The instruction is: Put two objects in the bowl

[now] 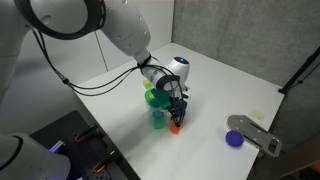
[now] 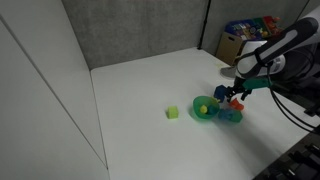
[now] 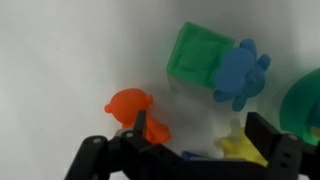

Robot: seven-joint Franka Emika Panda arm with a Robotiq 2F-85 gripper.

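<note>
The green bowl (image 1: 151, 97) (image 2: 205, 110) stands on the white table; its rim shows at the right edge of the wrist view (image 3: 306, 105). My gripper (image 1: 176, 108) (image 2: 238, 92) (image 3: 200, 138) hangs open just beside the bowl, low over a cluster of small toys. In the wrist view an orange toy (image 3: 132, 108) lies by the left finger and a yellow toy (image 3: 240, 148) lies just inside the right finger. A blue toy (image 3: 241, 72) rests against a green block (image 3: 198, 52) further off. Nothing is gripped.
A small lime cube (image 2: 172, 113) lies alone on the far side of the bowl from the gripper. A purple object (image 1: 235, 139) and a grey flat piece (image 1: 255, 132) lie near a table corner. Grey walls stand behind the table.
</note>
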